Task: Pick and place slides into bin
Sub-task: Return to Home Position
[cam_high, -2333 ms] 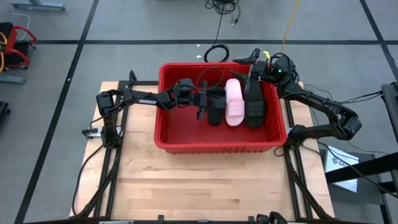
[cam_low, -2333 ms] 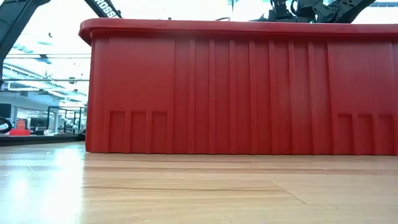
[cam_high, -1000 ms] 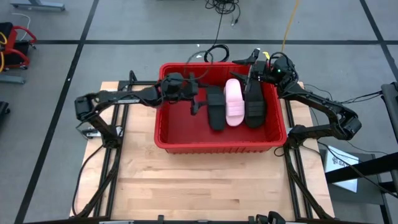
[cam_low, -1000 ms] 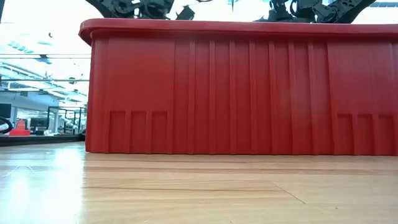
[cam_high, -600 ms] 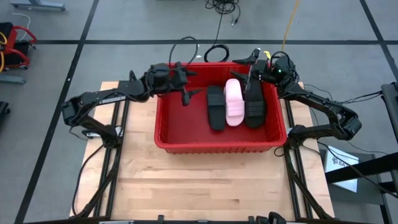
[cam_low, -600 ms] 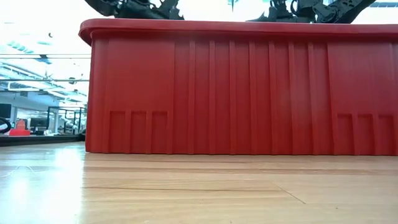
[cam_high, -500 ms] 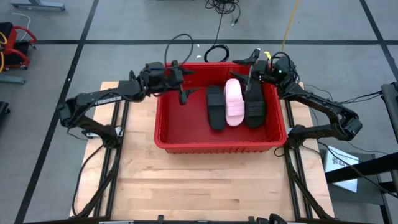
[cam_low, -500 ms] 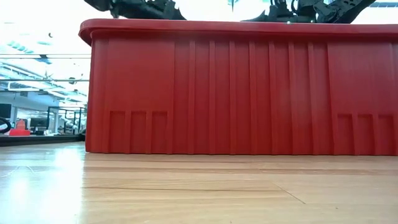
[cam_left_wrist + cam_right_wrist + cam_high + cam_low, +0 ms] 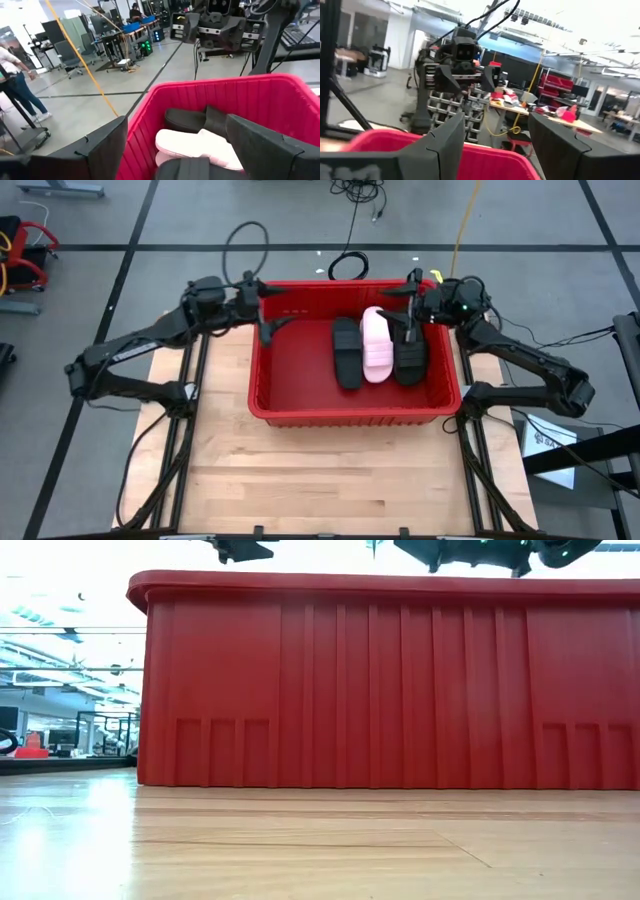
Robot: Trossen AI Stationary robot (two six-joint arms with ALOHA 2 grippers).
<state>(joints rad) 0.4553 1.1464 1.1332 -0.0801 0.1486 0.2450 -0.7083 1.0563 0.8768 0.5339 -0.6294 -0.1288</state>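
The red bin (image 9: 355,405) stands on the far half of the wooden table. It fills the low view (image 9: 390,680). Three slides lie flat side by side on its floor: a black one (image 9: 346,353), a pink one (image 9: 377,346) and a black one (image 9: 411,358). They also show in the left wrist view (image 9: 197,145). My left gripper (image 9: 268,328) hangs open and empty above the bin's far left corner. My right gripper (image 9: 408,318) hangs open and empty above the bin's far right part, over the right black slide. Other slides are out of view.
Bare wood (image 9: 330,475) lies between the bin and the table's near edge. Cables (image 9: 345,265) lie on the floor behind the table. A person (image 9: 15,85) stands far off in the room. Each wrist view shows the other arm across the bin (image 9: 215,25) (image 9: 462,55).
My left gripper, now open wider, has drawn out of the bin's middle toward the table's far left and has risen to above the bin's far left corner. My right gripper has risen a little and drawn slightly toward the near edge. The three slides lie where they were.
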